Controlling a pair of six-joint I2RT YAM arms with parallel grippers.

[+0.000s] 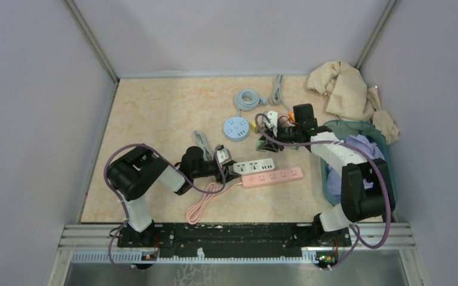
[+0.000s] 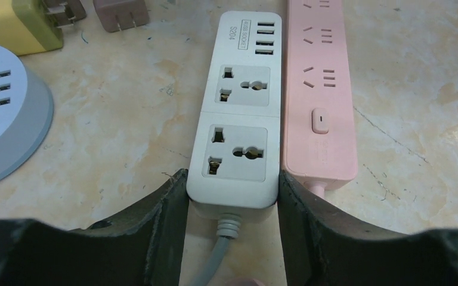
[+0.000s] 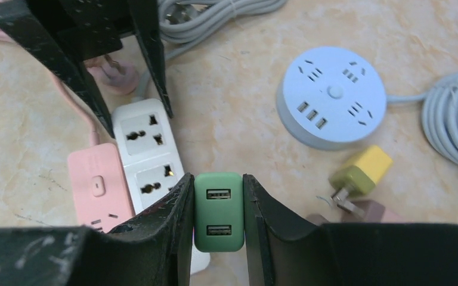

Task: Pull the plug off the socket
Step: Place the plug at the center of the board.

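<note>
The white socket strip (image 2: 238, 113) lies flat beside a pink strip (image 2: 319, 89), and both of its sockets are empty. My left gripper (image 2: 232, 177) is opening around the strip's cable end, one finger on each side. In the top view this gripper sits at mid-table (image 1: 223, 167). My right gripper (image 3: 217, 179) is shut on a green two-port USB plug (image 3: 218, 211). It holds the plug in the air over the strip's far end (image 3: 146, 149), clear of the sockets. The plug's prongs are hidden.
A round blue socket hub (image 3: 331, 95) lies near a yellow-green plug (image 3: 361, 171) and a brownish plug (image 2: 122, 13). A coiled grey cable (image 1: 249, 99) is further back. A teal basket (image 1: 387, 149) of clothes stands at the right, with beige cloth (image 1: 346, 89) behind it.
</note>
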